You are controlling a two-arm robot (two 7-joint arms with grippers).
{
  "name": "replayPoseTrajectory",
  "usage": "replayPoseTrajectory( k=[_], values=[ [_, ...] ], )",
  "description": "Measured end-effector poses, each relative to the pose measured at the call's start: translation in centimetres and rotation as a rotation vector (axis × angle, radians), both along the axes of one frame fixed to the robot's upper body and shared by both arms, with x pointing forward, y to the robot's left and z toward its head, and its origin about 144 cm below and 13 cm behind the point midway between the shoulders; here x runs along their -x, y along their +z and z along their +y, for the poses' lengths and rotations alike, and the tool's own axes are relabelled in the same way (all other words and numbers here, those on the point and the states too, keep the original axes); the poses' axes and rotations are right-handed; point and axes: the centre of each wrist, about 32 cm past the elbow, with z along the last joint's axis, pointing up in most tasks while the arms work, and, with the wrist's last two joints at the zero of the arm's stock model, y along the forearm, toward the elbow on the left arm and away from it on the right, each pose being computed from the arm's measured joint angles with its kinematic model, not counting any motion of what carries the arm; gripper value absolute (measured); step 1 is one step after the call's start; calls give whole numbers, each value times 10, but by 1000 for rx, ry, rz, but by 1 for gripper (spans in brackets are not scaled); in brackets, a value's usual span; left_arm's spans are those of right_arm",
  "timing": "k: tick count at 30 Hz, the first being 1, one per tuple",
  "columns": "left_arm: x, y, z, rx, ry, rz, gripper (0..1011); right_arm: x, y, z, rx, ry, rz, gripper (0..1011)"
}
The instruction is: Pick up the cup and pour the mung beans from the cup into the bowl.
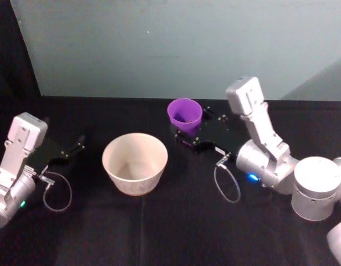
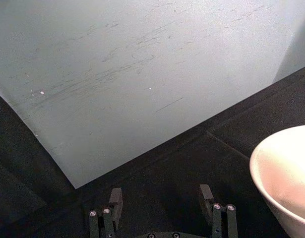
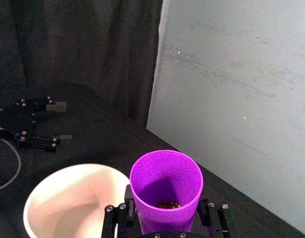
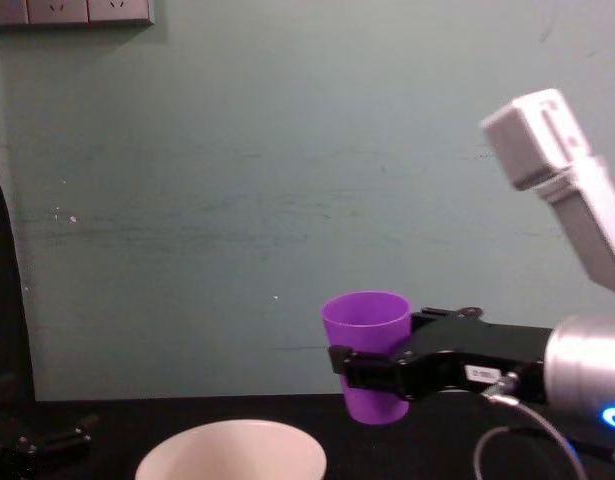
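**Purple cup held aloft beside the bowl, a small load of beans inside**

The right end effector (image 3: pixel 164 210) is closed on the cup (image 4: pixel 367 340), one finger on each side of its lower wall. The cup is upright and lifted off the tabletop (image 1: pixel 159 233), just behind and to the right of the bowl (image 1: pixel 135 162). A thin layer of mung beans (image 3: pixel 168 204) lies at the bottom of the cup.

The cup looks light, smooth and probably slippery. Its taper could let it slide in the grip as it tips. The thin plastic may flex, so a firm hold low on the wall seems better than a hard squeeze. The beans are small and hard and likely to roll out all at once and bounce. The broad, stable-looking bowl gives an easy target.

The left end effector (image 2: pixel 161 198) rests spread open and empty, low over the tabletop to the left of the bowl.
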Motion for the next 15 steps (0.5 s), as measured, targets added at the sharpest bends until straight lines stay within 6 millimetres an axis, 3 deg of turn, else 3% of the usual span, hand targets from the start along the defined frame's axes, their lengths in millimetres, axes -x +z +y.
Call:
replayPoseTrajectory(
  k=[15],
  values=[
    [0,0,0,0,0,0,1011,-10,17,36,273,11,-124,732]
  ],
)
